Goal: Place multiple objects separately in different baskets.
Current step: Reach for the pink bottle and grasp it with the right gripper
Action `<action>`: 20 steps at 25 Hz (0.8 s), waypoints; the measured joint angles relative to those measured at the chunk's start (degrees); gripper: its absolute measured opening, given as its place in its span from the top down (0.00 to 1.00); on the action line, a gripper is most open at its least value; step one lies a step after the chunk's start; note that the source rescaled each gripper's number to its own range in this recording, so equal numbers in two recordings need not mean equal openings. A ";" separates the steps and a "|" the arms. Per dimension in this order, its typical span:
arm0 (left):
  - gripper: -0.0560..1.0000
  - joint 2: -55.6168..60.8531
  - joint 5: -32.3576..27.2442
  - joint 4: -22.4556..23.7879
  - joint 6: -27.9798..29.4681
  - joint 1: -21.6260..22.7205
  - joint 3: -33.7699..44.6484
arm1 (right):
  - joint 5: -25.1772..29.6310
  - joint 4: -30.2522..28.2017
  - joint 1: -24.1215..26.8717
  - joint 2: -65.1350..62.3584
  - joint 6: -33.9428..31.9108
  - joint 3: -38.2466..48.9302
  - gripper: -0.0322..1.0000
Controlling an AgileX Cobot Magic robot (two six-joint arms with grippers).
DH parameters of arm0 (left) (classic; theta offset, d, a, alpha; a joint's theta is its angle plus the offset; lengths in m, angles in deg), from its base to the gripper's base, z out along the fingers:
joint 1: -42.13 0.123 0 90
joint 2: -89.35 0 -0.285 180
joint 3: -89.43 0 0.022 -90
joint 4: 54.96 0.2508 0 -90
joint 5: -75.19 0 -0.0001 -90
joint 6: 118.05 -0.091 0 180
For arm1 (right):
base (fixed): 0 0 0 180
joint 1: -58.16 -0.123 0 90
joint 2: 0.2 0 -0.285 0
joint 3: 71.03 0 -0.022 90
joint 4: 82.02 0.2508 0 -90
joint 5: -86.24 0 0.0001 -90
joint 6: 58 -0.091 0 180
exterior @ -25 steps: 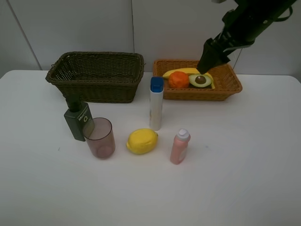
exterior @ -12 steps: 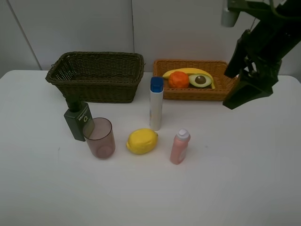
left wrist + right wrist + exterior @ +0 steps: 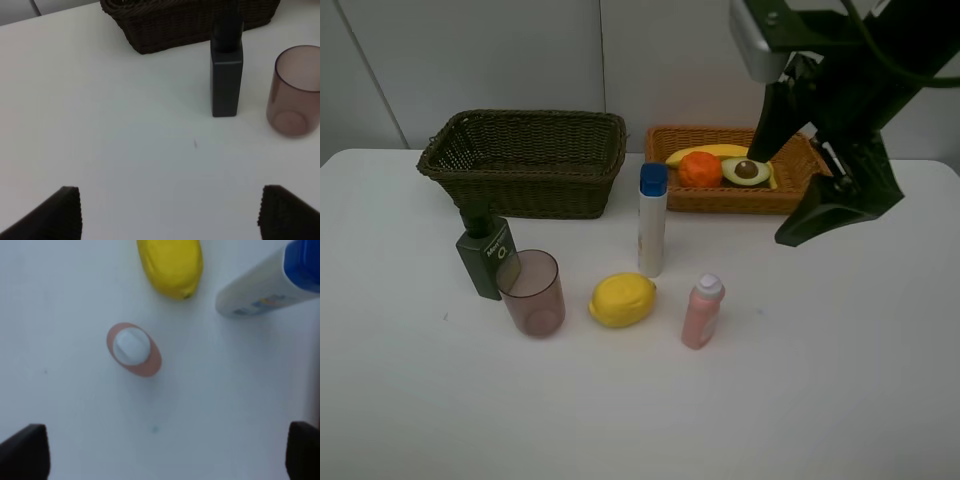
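Right wrist: right gripper spread wide, empty — pink bottle w/ lemon, white bottle close by; left gripper ditto.

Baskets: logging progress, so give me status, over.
Left gripper open, pump bottle ahead. Right gripper open, empty, above table near pink bottle. Banana, orange, avocado in tan basket. Nothing blocking.

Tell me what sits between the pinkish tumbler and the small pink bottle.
The lemon lies between the tumbler and the small pink bottle, apart from both. The exterior high view shows this.
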 joint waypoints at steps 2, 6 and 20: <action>0.05 0.00 0.00 0.00 0.00 0.00 0.00 | -0.98 -1.34 -1.44 0.57 0.60 0.00 0.00; 0.05 0.00 0.00 0.00 0.00 0.00 0.00 | -1.17 -2.34 -2.15 3.65 0.80 0.00 0.00; 0.05 0.00 0.00 0.00 0.00 0.00 0.00 | -3.68 -1.20 -2.15 11.89 3.38 2.34 0.00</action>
